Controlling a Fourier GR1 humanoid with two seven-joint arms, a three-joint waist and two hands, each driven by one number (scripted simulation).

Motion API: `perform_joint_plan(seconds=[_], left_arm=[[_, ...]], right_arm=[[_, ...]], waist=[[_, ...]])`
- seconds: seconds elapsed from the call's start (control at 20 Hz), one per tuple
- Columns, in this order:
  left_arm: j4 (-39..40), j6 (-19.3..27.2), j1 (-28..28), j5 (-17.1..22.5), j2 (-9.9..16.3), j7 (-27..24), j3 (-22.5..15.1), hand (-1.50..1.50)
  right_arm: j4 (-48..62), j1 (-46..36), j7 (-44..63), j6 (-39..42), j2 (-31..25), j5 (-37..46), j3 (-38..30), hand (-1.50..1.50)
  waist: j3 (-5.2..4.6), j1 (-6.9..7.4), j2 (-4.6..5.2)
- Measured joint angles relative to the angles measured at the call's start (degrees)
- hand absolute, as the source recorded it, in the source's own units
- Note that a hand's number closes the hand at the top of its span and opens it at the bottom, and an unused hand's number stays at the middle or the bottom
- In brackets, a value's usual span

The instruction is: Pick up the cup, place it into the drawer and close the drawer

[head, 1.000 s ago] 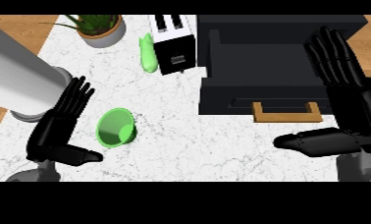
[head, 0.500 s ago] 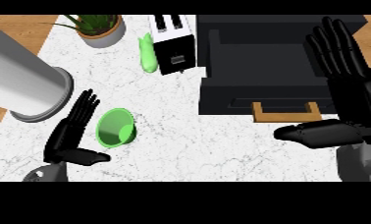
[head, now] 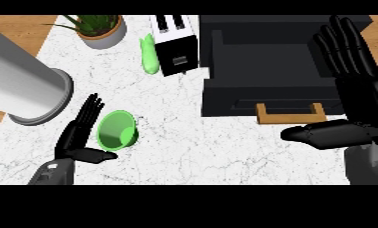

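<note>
Cup (head: pixel 117 130) stands upright on the surface, mouth up, just right of our left hand's straight, empty fingers. Left is far nearer; right hand (head: pixel 347 92) rests open over the drawer (head: pixel 266 72), well apart.

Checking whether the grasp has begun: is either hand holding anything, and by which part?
Nothing is held. The left hand is open beside the green cup, fingers straight. The right hand is open over the drawer.
</note>
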Motion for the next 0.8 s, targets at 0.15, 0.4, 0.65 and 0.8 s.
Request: perform_joint_plan(seconds=[0.15,0.4,0.65,0.8], left_arm=[[5.4,1.4,-2.0,-1.0,0.0,-3.5,0.3,-1.5],[11.3,3.4,-5.2,-2.2,-1.1,-6.5,0.5,-1.5],[14.2,4.4,-6.3,-3.0,-2.0,-8.7,0.3,-1.5],[15.3,4.3,-7.1,-3.5,-1.8,-9.2,0.2,-1.5]], right_arm=[[0.3,0.1,-0.2,1.5,-1.1,-1.9,-1.6,-1.5],[0.0,-0.8,0.8,0.9,-0.7,-1.2,-0.8,-1.5],[1.7,-2.9,1.0,0.4,-0.4,-0.7,-0.7,-1.5],[2.9,-3.8,0.6,0.4,-0.7,-0.4,-1.0,-1.5]], waist=[[-0.03,-0.25,0.1],[-0.09,-0.57,0.25],[-0.11,-0.6,0.35],[-0.13,-0.65,0.39]])
